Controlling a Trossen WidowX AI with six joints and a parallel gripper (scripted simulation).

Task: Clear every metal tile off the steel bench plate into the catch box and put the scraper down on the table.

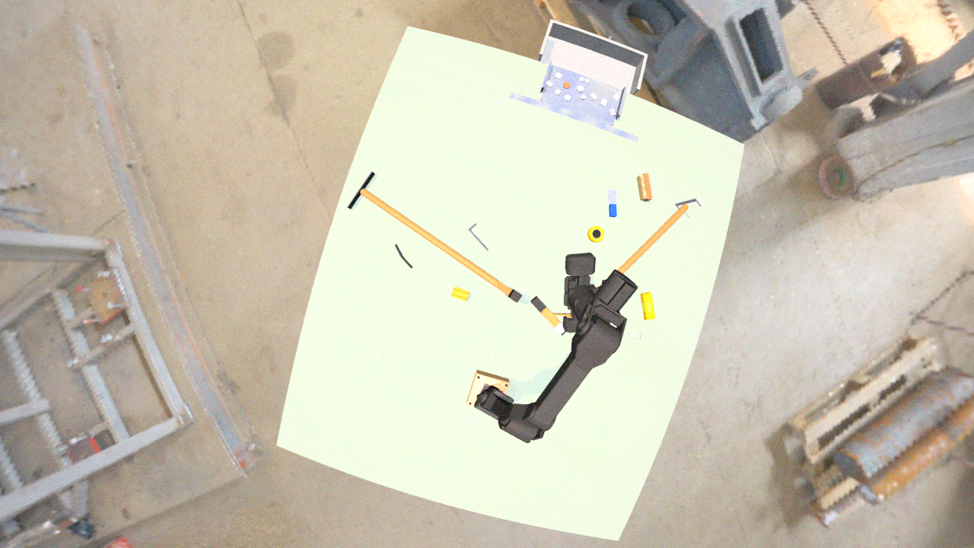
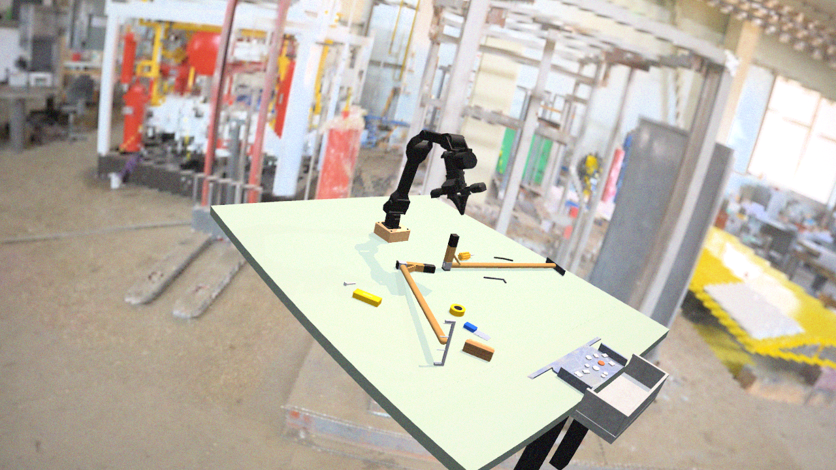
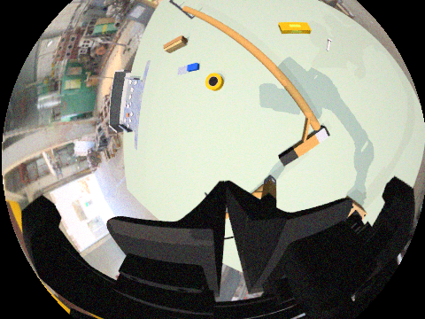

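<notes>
Pale tiles (image 1: 580,88) (image 2: 595,368) and an orange one (image 1: 565,84) (image 2: 601,363) lie scattered on the steel plate (image 1: 578,113) (image 2: 569,361). The open catch box (image 1: 599,42) (image 2: 601,416) (image 3: 116,102) adjoins its far end. One long wooden-handled tool (image 1: 435,240) (image 2: 502,266) has a straight black blade and an upright grip; it lies on the left of the top view. Another (image 1: 654,238) (image 2: 422,297) (image 3: 252,46) has a grey pronged head and a side grip, on the right. My gripper (image 2: 462,211) (image 3: 224,185) is shut, empty and high above the table, near the grip ends of both tools.
Around the tools lie a yellow block (image 1: 647,306) (image 2: 367,297) (image 3: 295,27), a tape roll (image 1: 596,234) (image 2: 457,310) (image 3: 214,81), a blue-handled blade (image 1: 612,209) (image 2: 470,327) (image 3: 193,67), a wooden block (image 1: 644,186) (image 2: 478,350) (image 3: 175,43) and a yellow screwdriver (image 1: 460,293) (image 2: 464,256).
</notes>
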